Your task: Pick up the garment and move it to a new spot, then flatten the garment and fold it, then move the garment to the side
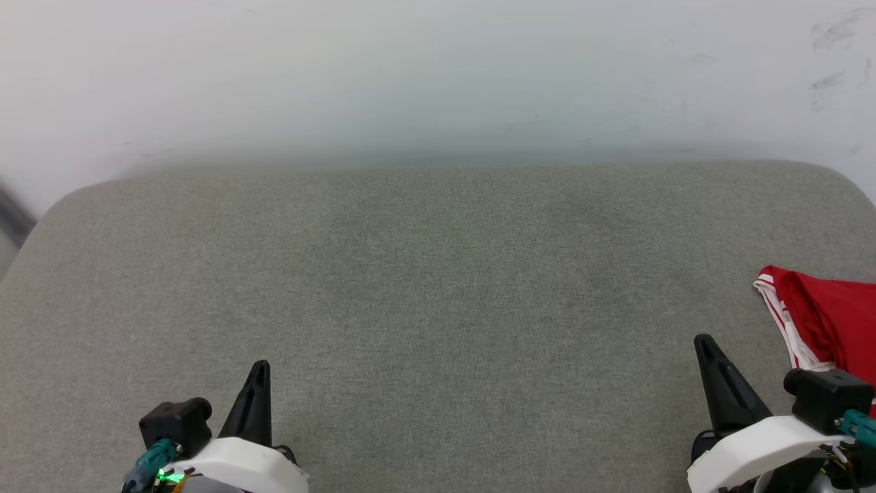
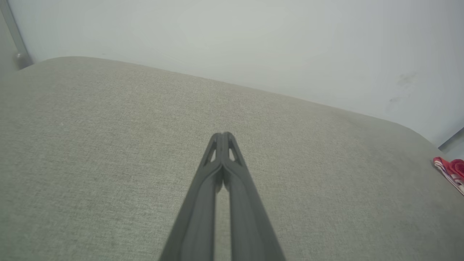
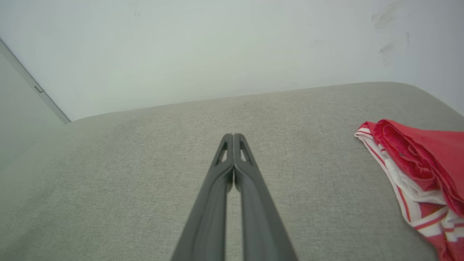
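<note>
The garment (image 1: 831, 311) lies crumpled in a loose heap at the far right of the grey fabric worktop (image 1: 438, 274), partly cut off by the head view's right edge. It is red cloth rolled over itself in soft folds. White fabric and red-and-white striped trim show along its left and lower edges in the right wrist view.

— What's everything sitting on?
— A wide grey fabric cushion (image 1: 438, 287) with rounded far corners.
— What's lying on it?
— A bunched red garment (image 1: 833, 313) with white striped trim, at the frame's right edge.
</note>
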